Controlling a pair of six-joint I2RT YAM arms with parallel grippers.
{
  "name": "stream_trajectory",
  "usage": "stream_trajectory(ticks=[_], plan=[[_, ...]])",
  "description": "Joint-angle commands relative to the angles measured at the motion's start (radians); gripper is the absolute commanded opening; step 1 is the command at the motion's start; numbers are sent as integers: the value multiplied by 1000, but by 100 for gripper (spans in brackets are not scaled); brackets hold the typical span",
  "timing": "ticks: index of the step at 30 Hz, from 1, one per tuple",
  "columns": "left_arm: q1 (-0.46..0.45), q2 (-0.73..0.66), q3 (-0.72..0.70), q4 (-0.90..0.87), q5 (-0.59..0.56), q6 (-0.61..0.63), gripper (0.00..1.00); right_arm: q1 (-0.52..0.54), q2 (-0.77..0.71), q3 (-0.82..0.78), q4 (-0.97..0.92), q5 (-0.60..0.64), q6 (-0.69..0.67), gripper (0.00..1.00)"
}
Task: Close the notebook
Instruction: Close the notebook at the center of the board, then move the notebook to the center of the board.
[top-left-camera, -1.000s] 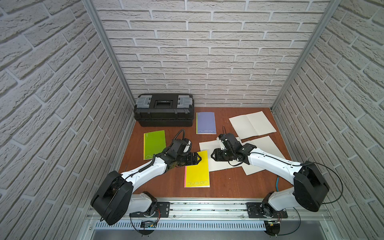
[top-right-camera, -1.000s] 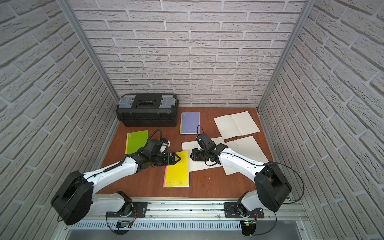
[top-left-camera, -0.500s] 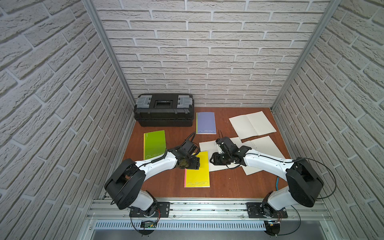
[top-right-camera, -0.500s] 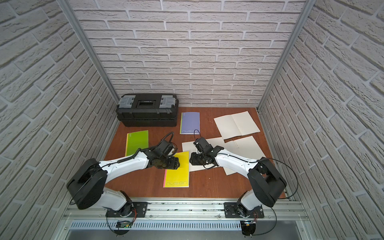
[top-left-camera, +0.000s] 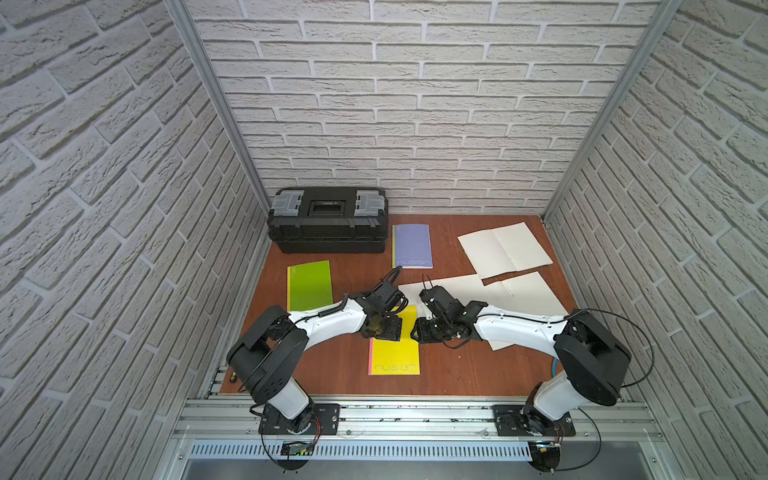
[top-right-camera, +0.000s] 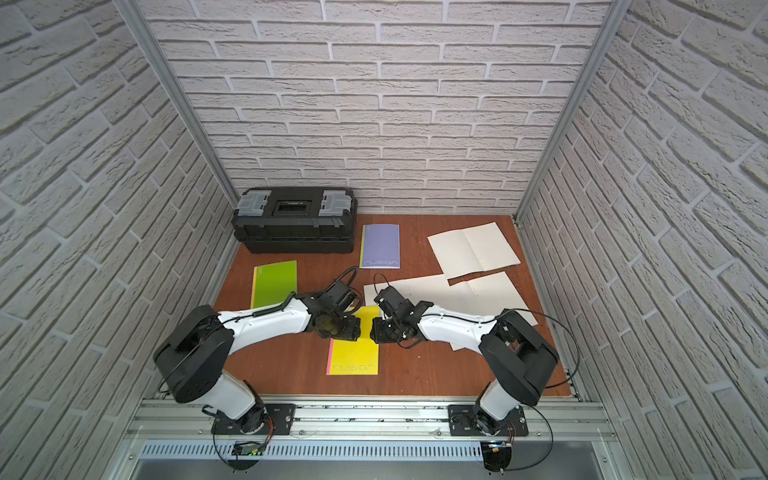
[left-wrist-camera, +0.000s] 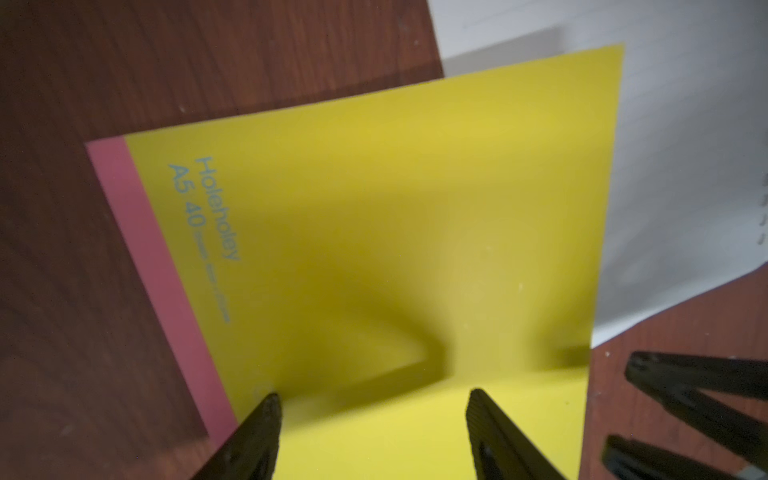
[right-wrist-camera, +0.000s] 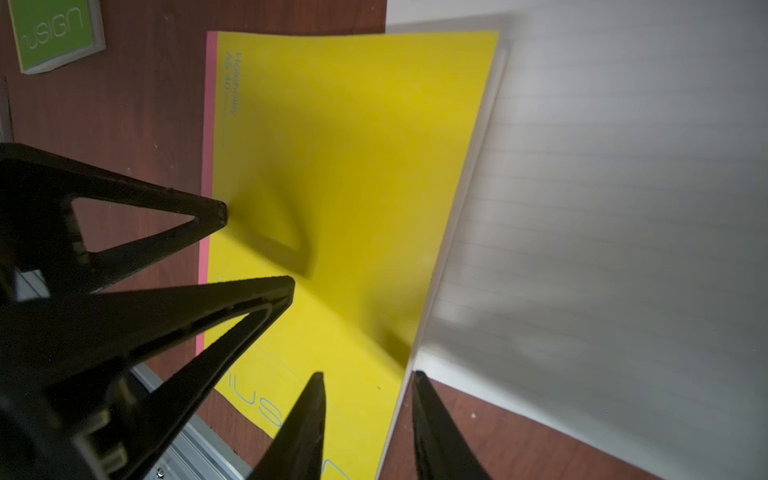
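A smooth wood grain with a faint sheen is shown by the table (top-left-camera: 332, 374). The toolbox (top-left-camera: 328, 226) is moulded in matt black plastic, with grey plastic latches (top-left-camera: 286, 202). In front of the toolbox, the yellow notebook (top-left-camera: 395, 355) is covered in smooth card of satin finish. Matt ruled paper is bared by an open notebook (right-wrist-camera: 623, 208). Behind the toolbox, the wall (top-left-camera: 415, 104) is given a rough brick relief. The left gripper (left-wrist-camera: 372, 395) is made of matt black plastic.

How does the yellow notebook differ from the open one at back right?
The yellow notebook lies shut, cover up; the back-right notebook lies open, white pages up. The yellow one is under the left pincer; the back-right one lies untouched. Both lie on the table.
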Motion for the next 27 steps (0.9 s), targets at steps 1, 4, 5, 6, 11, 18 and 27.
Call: stream_trajectory(ticks=[1, 4, 5, 6, 11, 18, 27], plan=[[-7, 38, -14, -26, -24, 0, 71, 19, 8, -16, 39, 0, 21, 35], [-7, 37, -15, -26, -26, -3, 71, 30, 15, -24, 43, 1, 32, 34], [-7, 36, -17, -24, -27, -3, 71, 32, 16, -30, 48, 1, 36, 34], [-7, 35, -18, -22, -27, -3, 71, 34, 15, -33, 53, -1, 38, 34], [-7, 23, -21, -30, -40, -9, 71, 41, 22, -42, 56, 4, 47, 31], [6, -36, -37, -53, -65, -16, 72, 47, 40, -45, 65, 4, 52, 30], [36, -127, -64, -117, -101, -15, 73, 50, 48, -44, 62, 6, 54, 28]])
